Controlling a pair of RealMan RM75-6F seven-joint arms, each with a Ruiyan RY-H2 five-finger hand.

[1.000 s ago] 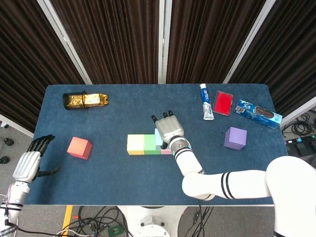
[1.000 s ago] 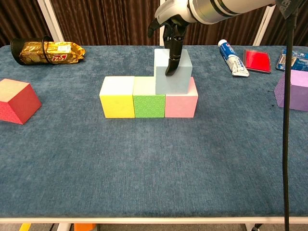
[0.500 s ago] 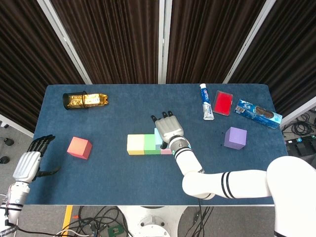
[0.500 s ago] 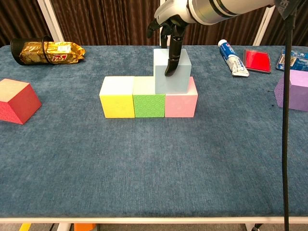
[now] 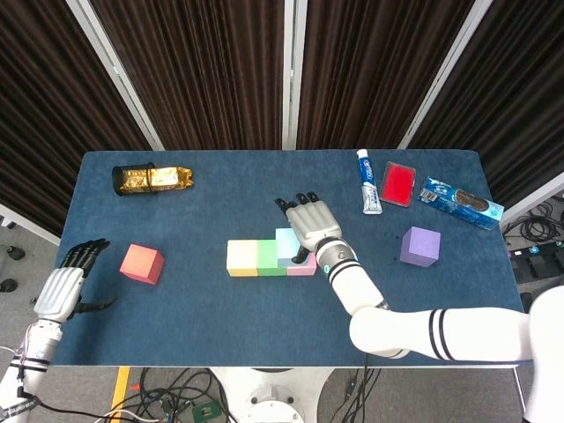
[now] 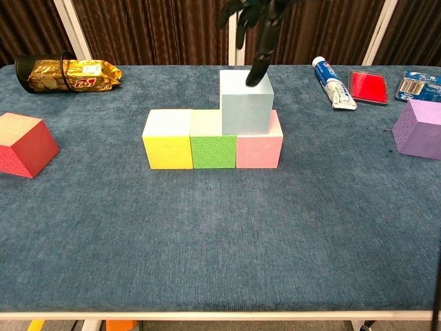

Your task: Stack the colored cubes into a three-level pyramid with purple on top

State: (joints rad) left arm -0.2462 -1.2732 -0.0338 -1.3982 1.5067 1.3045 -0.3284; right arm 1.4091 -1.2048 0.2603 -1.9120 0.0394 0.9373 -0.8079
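On the blue worktop (image 6: pixel 220 241), a yellow cube (image 6: pixel 167 140), green cube (image 6: pixel 213 142) and pink cube (image 6: pixel 260 143) sit in a touching row. The light blue cube (image 6: pixel 246 102) rests on top, straddling green and pink. The right hand (image 5: pixel 313 226) hovers over it, fingers spread and grasping nothing, one fingertip at the cube's top. The purple cube (image 6: pixel 419 128) stands at 3 o'clock, the red cube (image 6: pixel 22 144) at 9 o'clock. The left hand (image 5: pixel 65 284) hangs released, over the worktop's 9 o'clock edge.
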